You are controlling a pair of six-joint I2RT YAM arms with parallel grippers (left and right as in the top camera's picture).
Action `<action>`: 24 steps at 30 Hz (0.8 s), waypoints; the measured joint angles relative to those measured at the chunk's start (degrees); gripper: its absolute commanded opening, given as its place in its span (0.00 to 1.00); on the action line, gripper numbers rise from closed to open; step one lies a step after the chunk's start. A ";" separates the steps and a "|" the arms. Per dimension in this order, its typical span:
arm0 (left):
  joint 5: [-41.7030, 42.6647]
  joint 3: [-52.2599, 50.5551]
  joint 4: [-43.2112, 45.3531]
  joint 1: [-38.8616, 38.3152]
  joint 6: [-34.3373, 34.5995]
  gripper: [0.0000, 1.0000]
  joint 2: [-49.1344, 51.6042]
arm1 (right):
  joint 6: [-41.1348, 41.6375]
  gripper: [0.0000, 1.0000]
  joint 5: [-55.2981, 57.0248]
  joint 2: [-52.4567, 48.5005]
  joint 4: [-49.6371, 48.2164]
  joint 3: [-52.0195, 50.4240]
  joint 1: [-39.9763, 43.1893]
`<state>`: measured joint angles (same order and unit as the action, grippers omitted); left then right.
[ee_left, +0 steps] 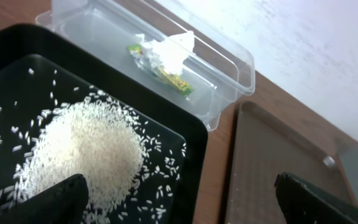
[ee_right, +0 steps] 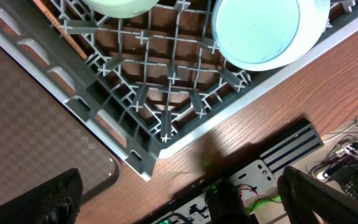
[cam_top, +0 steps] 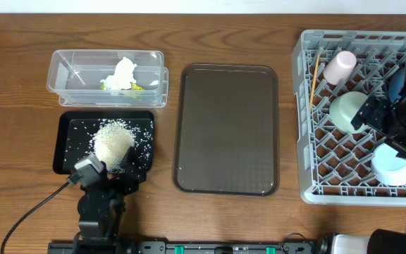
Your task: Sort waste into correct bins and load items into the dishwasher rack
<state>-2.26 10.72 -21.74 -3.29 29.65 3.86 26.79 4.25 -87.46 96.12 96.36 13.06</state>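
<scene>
White rice (ee_left: 86, 146) — beside left fingers (ee_left: 51, 202)

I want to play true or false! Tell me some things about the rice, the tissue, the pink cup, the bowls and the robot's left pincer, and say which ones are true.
1. The rice lies in the black tray. True.
2. The tissue lies on top of the rice. False: it is in the clear box.
3. The pink cup is in the grey rack. True.
4. The two bowls sit in the black tray. False: the mint bowl and the blue bowl are both in the grey rack.
5. The left pincer is squeezing some rice. False: it is open and holds nothing.
</scene>
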 measured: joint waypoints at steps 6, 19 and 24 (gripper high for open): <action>0.35 -4.26 5.73 0.15 -2.51 0.98 -0.61 | 0.00 0.99 0.00 0.00 -0.02 0.00 0.00; 0.59 -6.47 13.16 1.18 -6.84 0.98 -3.26 | 0.00 0.99 0.00 0.00 0.00 0.00 0.00; 1.55 -8.90 19.34 1.97 -8.85 0.98 -3.28 | 0.00 0.99 0.00 0.00 0.00 0.00 0.00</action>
<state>-0.71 1.83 -2.39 -1.32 20.80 0.58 26.79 4.25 -87.46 96.12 96.36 13.06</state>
